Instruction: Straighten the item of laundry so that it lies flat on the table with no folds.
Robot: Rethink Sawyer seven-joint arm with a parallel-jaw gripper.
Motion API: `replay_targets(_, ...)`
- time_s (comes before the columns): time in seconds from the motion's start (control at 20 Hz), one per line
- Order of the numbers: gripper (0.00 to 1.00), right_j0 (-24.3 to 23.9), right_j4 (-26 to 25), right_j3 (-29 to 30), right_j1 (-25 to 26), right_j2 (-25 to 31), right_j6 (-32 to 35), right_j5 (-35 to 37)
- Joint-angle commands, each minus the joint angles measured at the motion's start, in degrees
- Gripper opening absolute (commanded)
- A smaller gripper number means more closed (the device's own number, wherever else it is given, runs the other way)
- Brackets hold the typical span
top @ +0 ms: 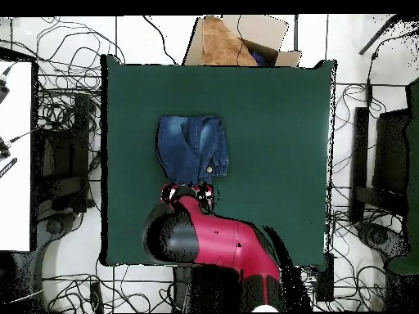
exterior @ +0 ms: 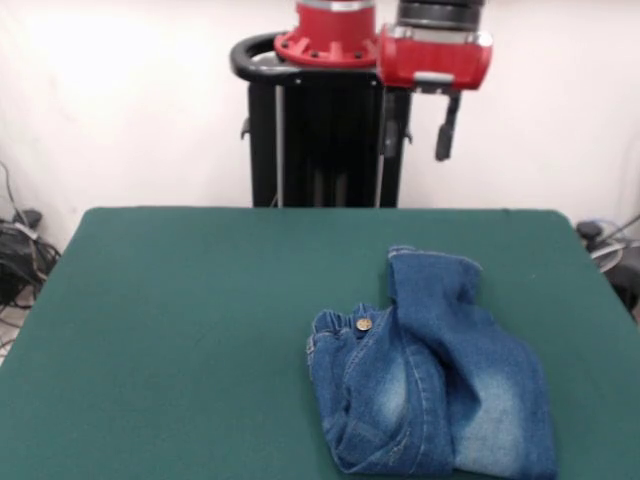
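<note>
**Blue denim bunched on the green table, arm raised above it**

Red and black, the arm hangs high in our front view, and we can make out only a dark piece of the gripper (exterior: 447, 125) dangling below the red housing, well above the table (exterior: 180, 330). From overhead the arm's bulk covers the gripper, and its end overlaps the near edge of the jeans. Neither view lets us tell whether the gripper is parted or closed, and we see nothing held in it.

The jeans (exterior: 435, 385) lie on the felt-like top, towards the right and close to the front edge in the front view. They are not flat. One leg is folded back across the other, its hem pointing towards the pedestal (exterior: 330, 140), and the fabric around the waistband is crumpled into a rounded heap. A metal button (exterior: 364, 324) shows at the waist, and pale faded patches mark the legs.

Overhead, the jeans (top: 191, 147) form a compact block on the table (top: 270, 147), left of centre.
</note>
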Motion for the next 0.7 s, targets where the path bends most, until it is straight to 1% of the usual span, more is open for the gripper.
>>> replay_targets(0.05, 1.00, -4.95, -3.70, -1.94, 8.27, 4.06, 6.85, -10.12)
replay_targets(0.15, 1.00, -6.84, -4.41, -2.24, 9.73, 5.44, 5.82, -11.33)
replay_targets(0.4, 1.00, -9.17, -6.41, -3.53, 12.35, 6.62, 4.36, -12.07)
replay_targets(0.45, 1.00, -10.72, -6.86, -3.47, 13.51, 8.13, 4.96, -14.01)
replay_targets(0.55, 1.00, -12.64, -8.20, -3.36, 15.24, 9.37, 5.61, -16.52)
replay_targets(0.6, 1.00, -13.73, -9.18, -2.70, 15.44, 10.33, 5.89, -17.60)
replay_targets(0.7, 1.00, -17.69, -10.86, -0.93, 16.20, 14.75, 7.61, -20.48)
